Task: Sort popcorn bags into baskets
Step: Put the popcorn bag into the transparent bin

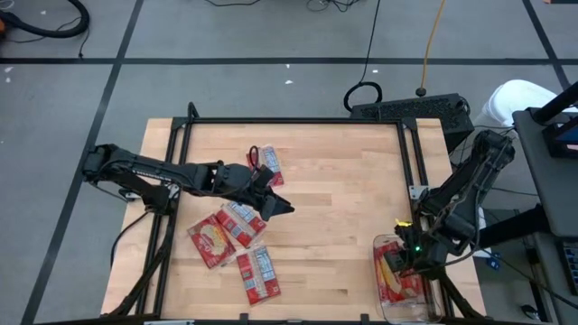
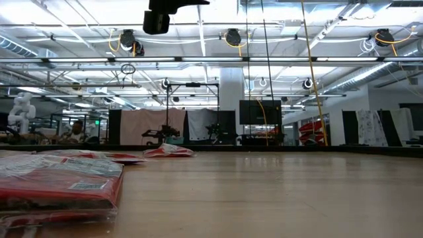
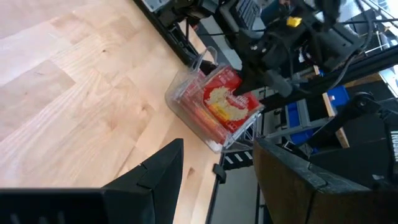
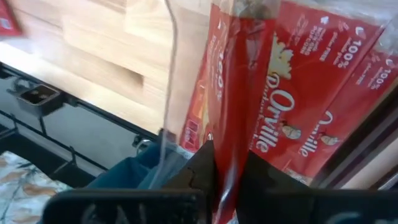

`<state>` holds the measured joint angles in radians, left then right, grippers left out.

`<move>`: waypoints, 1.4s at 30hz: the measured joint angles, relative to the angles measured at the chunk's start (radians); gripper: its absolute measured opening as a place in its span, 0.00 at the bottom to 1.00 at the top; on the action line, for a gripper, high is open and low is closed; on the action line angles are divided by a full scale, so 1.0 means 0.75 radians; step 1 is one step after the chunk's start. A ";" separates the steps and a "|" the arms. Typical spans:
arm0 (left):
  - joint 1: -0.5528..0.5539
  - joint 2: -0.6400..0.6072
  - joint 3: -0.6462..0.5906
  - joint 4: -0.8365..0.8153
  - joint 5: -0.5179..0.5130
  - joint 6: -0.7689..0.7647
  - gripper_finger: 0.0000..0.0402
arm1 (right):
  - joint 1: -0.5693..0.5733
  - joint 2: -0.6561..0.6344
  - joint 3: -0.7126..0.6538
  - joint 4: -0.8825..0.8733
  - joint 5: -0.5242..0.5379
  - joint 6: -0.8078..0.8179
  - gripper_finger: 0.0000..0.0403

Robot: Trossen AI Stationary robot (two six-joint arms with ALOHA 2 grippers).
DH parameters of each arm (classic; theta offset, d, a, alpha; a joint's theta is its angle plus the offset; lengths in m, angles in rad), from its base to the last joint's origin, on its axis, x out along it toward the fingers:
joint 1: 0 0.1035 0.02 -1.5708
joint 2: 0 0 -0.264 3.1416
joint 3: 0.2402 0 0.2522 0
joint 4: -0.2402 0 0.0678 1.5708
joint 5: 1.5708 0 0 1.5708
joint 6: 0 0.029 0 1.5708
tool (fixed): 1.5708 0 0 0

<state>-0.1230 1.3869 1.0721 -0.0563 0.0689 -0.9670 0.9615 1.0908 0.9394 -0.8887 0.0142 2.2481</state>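
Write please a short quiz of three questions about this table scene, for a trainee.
1. True or false: the clear bin stands at the table's near right corner, under the right tool.
2. How many popcorn bags lie loose on the wood in the high view?
3. Over what does the left tool hover: A) the bin, B) bare wood beside the loose bags, C) the keyboard?

Key: 1 true; 2 four; 3 B.
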 joint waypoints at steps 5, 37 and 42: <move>-0.005 0.000 0.000 0.000 0.000 -0.014 0.49 | 0.001 -0.015 -0.010 0.013 -0.018 -0.020 0.21; 0.160 0.001 -0.011 -0.722 -0.303 -0.207 0.53 | -0.347 -0.343 0.127 0.027 0.753 -0.487 0.40; 0.221 0.001 -0.064 -0.735 -0.294 -0.254 0.65 | -0.450 -0.395 0.127 0.053 0.750 -0.603 0.40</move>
<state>0.0428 1.3876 1.0239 -0.6074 -0.1516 -1.1575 0.6242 0.7946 1.0348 -0.8493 0.5766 1.7962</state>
